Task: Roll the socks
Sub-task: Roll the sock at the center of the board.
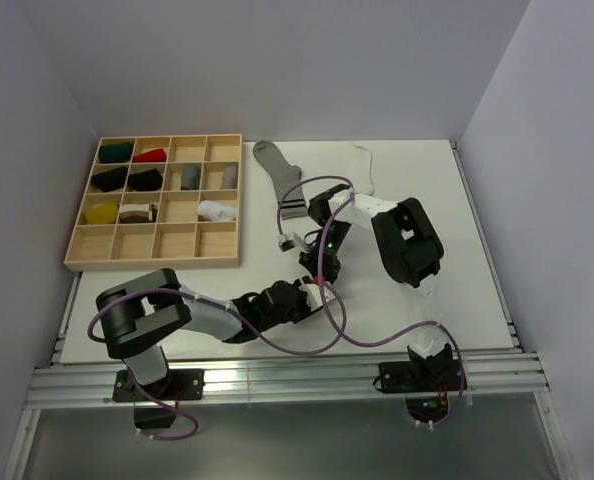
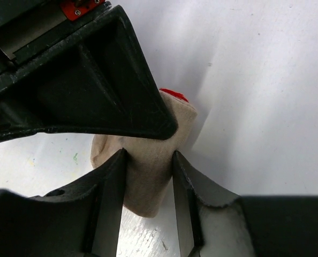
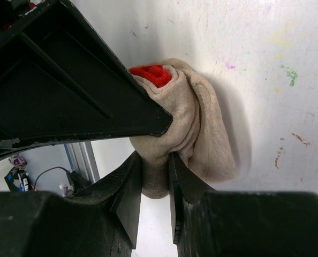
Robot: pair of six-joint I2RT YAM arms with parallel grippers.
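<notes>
two tools meet over the middle of the white counter (image 1: 457, 280), the right one closed on one beige sock (image 2: 181, 115), the left one still part open around it. the left tool (image 2: 148, 158) has its fingers (image 2: 112, 203) on either side of the bunched roll, the fabric filling the gap between them. the right tool (image 3: 154, 167) pinches a narrower fold of the same sock, its jaws nearly together with beige cloth squeezed between. each wrist view shows the other tool as a dark wedge lying across the upper left, touching the top of the sock.

the sock is a loose bundle resting on the counter. its red end (image 3: 151, 73) shows at the far side of the roll, tucked into the folds. from above the bundle is almost wholly hidden under the two tools, near of the other socks and right of the tray.

a grey sock (image 1: 274, 170) with a striped cuff lies flat on the far part of the counter, the cuff pointing near. a white sock (image 1: 364, 166) lies just right of it, apart from it. neither is touched by a tool.

the wooden tray (image 1: 157, 262) sits at the far left of the counter — several of its compartments hold rolled socks (image 1: 217, 210) in green, red, black, grey, yellow and white, the rest bare wood.
</notes>
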